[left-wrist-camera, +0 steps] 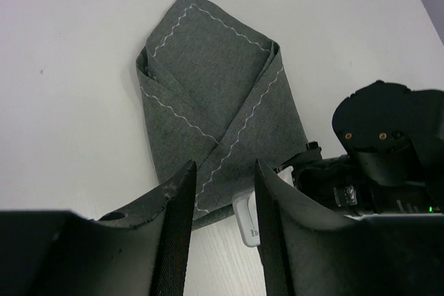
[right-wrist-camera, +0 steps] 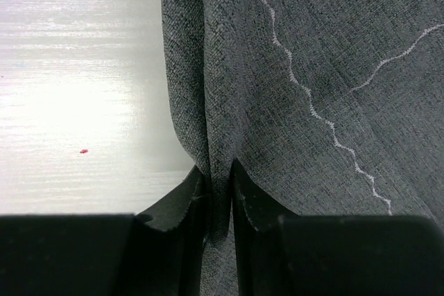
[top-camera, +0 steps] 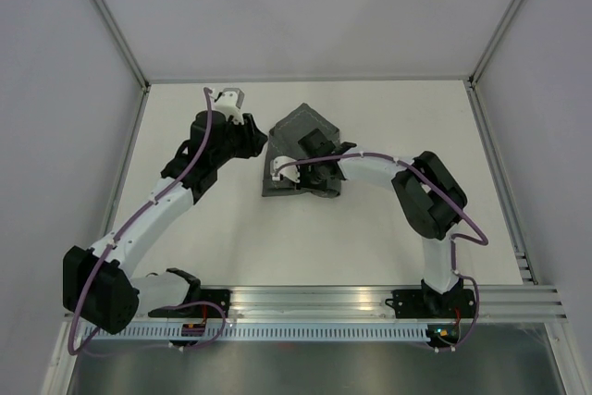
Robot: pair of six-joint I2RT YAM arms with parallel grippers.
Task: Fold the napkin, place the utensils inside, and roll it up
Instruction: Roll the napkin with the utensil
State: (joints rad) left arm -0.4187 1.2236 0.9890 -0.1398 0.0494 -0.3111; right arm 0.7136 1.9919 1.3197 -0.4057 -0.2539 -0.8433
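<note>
White table (top-camera: pixel 388 228), plain walls behind. The folded dark grey napkin (top-camera: pixel 298 131) lies toward the middle of the far edge. My right gripper (right-wrist-camera: pixel 218 177) pinches the napkin's edge. My left gripper (left-wrist-camera: pixel 223 171) hangs open and empty beside it.

Napkin (top-camera: pixel 298 131) lies flat on the desk (top-camera: pixel 370 228), far-middle, between the two arms. It is folded: both side flaps cross over the centre, with the tip pointing to the far edge.

Left gripper (top-camera: pixel 230 92) sits behind and left of the napkin's far-left corner, apart from it and near the desk's far edge. From its wrist camera the napkin (left-wrist-camera: pixel 208 95) lies straight ahead between the spread fingers (left-wrist-camera: pixel 179 227).

Right gripper (top-camera: pixel 278 176) is at the middle of the napkin's near edge, and its arm reaches in from the right over the near-right part. Wrist camera: right gripper (right-wrist-camera: pixel 218 185) pinches a fold of that edge, bare desk (right-wrist-camera: pixel 76 67) to its left, napkin (right-wrist-camera: pixel 312 67) to its right.
</note>
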